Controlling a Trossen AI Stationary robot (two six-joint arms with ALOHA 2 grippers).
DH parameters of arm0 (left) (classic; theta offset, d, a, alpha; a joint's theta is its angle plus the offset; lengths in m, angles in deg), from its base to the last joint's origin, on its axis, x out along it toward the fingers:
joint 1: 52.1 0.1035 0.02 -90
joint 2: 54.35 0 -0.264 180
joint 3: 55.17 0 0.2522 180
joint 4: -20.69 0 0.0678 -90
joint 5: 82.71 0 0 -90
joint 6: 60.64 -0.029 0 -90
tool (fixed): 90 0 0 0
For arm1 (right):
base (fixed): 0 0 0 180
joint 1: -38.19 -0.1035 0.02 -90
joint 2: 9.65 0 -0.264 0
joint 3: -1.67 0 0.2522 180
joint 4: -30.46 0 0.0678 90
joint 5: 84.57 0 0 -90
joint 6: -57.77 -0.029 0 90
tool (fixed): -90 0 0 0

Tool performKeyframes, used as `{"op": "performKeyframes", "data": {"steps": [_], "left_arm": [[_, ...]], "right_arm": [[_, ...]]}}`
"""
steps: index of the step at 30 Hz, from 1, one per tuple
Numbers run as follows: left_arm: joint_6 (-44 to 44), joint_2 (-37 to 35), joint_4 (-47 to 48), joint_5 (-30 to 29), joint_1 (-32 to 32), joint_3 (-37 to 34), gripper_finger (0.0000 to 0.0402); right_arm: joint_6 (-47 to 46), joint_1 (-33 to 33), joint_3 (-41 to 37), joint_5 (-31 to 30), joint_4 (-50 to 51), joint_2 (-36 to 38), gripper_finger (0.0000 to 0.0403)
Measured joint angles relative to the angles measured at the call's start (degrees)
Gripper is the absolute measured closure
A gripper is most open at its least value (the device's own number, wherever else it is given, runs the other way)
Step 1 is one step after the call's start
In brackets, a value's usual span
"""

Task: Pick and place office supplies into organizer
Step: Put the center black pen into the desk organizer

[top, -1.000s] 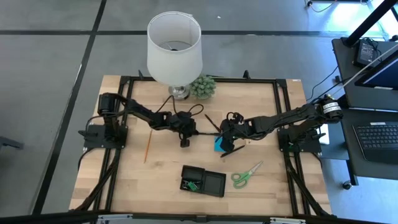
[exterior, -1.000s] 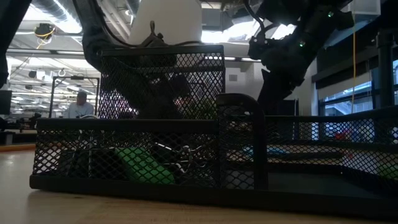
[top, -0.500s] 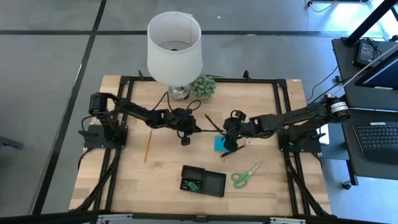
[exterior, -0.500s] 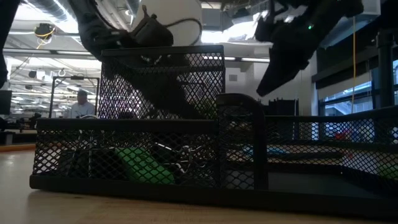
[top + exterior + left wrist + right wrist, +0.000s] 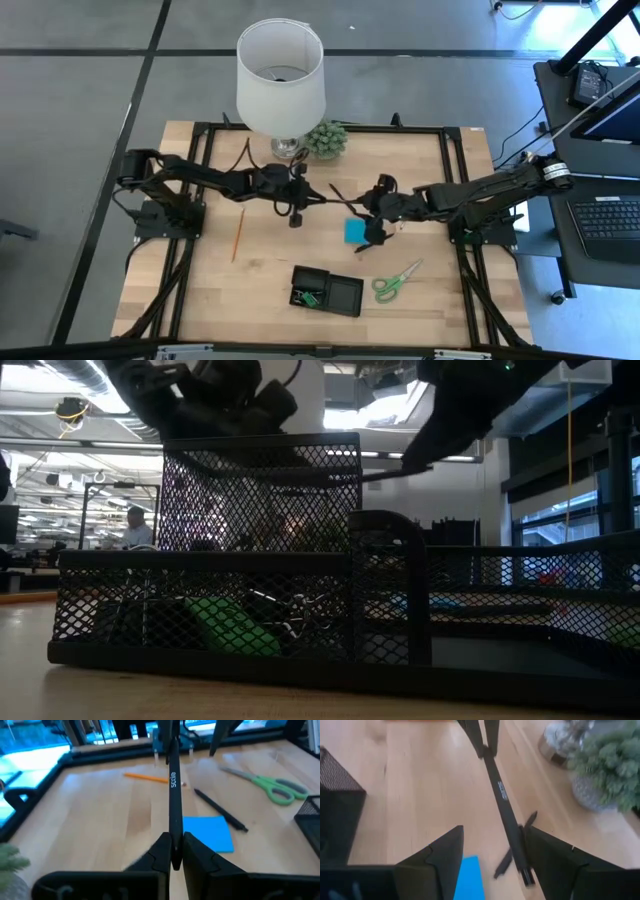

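My left gripper (image 5: 296, 208) (image 5: 173, 851) is shut on a black pen (image 5: 173, 790) that sticks out toward my right gripper (image 5: 372, 228). My right gripper (image 5: 490, 865) is open, and the pen's far end (image 5: 522, 867) lies between its fingers, close to one of them. I cannot tell whether it touches. In the low view the pen (image 5: 330, 475) hangs level behind the organizer's tall mesh part. The organizer (image 5: 327, 291) sits near the table's near edge and holds a green piece (image 5: 230, 628) and small clips. A blue pad (image 5: 354, 231) lies under my right gripper. My left gripper pinches the black pen near one end (image 5: 173, 837) between its two fingers. The fingers come roughly level from the table's left, and the pen runs on forward along them. The pen is lifted clear of the table and is about level.
Green-handled scissors (image 5: 397, 282) lie right of the organizer. A second black pen (image 5: 220, 810) and an orange pencil (image 5: 147, 778) lie near the blue pad. Another pencil (image 5: 238, 232) lies at the table's left. A white lamp (image 5: 281, 75) and a small plant (image 5: 325, 140) stand at the far edge.
Both grippers have risen, and the pen has come up with them; in the low view it now shows level behind the organizer's tall mesh part. My left gripper has drawn slightly toward the far edge, and my right gripper has stayed over about the same spot on the table.
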Motion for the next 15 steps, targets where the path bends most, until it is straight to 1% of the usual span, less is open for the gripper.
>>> {"op": "performKeyframes", "data": {"steps": [4, 12, 15], "left_arm": [[-0.16, -1.02, 0.27, 0.01, -0.02, 0.0, 0.0381], [-0.15, -1.08, 0.28, -0.01, -0.13, 0.0, 0.0381], [-0.11, -1.08, 0.28, -0.02, -0.13, 0.02, 0.0381]], "right_arm": [[2.05, 0.0, 0.01, -0.15, -2.03, -0.03, 0.0187], [4.23, 0.11, 0.02, -0.24, -1.84, -0.24, 0.0187], [4.26, 0.51, 0.03, -0.34, -1.24, -0.22, 0.0195]]}}
